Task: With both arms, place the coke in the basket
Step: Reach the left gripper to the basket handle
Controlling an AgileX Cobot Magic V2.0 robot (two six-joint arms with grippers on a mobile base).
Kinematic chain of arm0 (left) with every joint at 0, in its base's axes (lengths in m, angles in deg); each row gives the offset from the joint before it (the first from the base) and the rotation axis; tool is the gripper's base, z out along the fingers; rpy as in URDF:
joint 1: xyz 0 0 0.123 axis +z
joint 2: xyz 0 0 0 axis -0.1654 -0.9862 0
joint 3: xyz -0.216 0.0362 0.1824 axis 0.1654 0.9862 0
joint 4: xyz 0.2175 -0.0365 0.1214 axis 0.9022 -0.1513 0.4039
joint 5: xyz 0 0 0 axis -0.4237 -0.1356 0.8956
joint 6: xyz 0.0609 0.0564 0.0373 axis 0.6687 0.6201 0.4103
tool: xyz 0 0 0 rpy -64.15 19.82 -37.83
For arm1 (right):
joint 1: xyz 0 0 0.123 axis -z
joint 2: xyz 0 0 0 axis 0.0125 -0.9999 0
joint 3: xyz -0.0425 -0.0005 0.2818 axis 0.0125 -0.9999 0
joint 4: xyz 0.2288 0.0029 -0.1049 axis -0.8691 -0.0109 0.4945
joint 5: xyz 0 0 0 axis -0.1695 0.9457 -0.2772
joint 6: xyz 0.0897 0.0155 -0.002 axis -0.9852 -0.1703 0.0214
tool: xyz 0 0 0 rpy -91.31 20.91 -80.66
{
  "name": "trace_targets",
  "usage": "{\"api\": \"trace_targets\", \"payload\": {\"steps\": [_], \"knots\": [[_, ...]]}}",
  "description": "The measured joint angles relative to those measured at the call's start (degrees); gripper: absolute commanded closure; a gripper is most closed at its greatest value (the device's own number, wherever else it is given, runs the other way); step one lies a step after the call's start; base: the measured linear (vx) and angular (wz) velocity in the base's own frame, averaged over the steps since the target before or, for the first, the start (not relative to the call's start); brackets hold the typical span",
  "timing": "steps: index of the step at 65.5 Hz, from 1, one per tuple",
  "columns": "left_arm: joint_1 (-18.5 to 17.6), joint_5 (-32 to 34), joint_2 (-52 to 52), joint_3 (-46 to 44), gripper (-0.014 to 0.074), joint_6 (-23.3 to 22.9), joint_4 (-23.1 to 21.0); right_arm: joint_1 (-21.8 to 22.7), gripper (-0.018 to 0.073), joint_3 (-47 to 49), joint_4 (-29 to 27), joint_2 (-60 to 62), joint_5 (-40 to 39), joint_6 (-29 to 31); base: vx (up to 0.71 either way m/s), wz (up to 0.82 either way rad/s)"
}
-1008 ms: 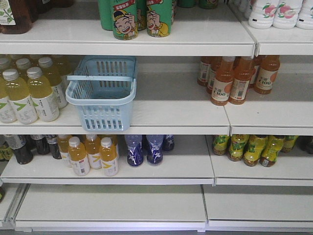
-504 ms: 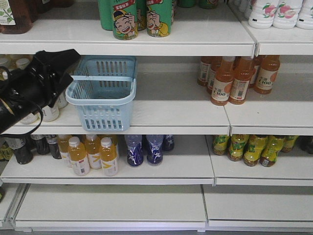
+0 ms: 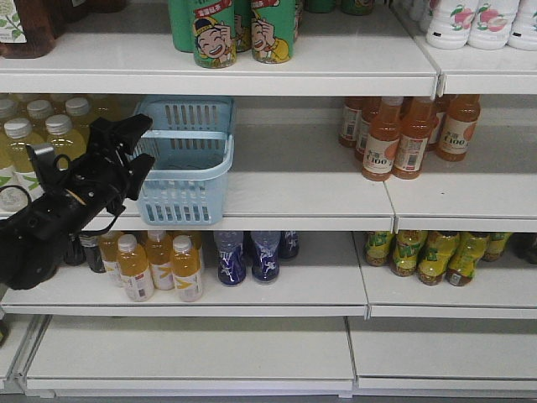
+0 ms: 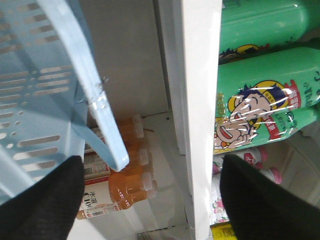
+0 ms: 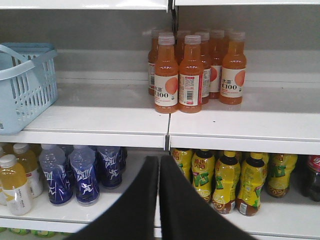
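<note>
The pale blue basket (image 3: 191, 159) stands on the middle shelf, left of centre, handle lying across its top. My left gripper (image 3: 139, 149) is open at the basket's left side, with the black arm reaching in from the lower left. In the left wrist view the jaws (image 4: 150, 200) stand wide apart and empty, with the basket wall (image 4: 40, 85) and its handle (image 4: 102, 125) close at the left. My right gripper (image 5: 159, 162) is shut and empty, held before the lower shelf. A dark bottle with a red label (image 5: 311, 177) shows at the right edge; I cannot tell whether it is coke.
Green bottles (image 3: 214, 34) and white bottles (image 3: 474, 21) stand on the top shelf. Yellow juice bottles (image 3: 50, 143) stand left of the basket, orange bottles (image 3: 394, 138) to its right. Below are blue bottles (image 3: 252, 256) and yellow-green tea bottles (image 3: 428, 256). The bottom shelf (image 3: 193, 348) is bare.
The left arm came into view from the left, then dropped lower and moved right, up to the basket's left side. The basket has not moved.
</note>
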Motion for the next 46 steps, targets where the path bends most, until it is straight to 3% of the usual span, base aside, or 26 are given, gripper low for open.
{"api": "trace_targets", "payload": {"steps": [46], "knots": [[0.0, -14.0, -10.83, -18.84, 0.0069, -0.18, 0.32, 0.0, 0.0564, 0.0, 0.05, 0.0, 0.02, 0.0, 0.0, 0.0]]}}
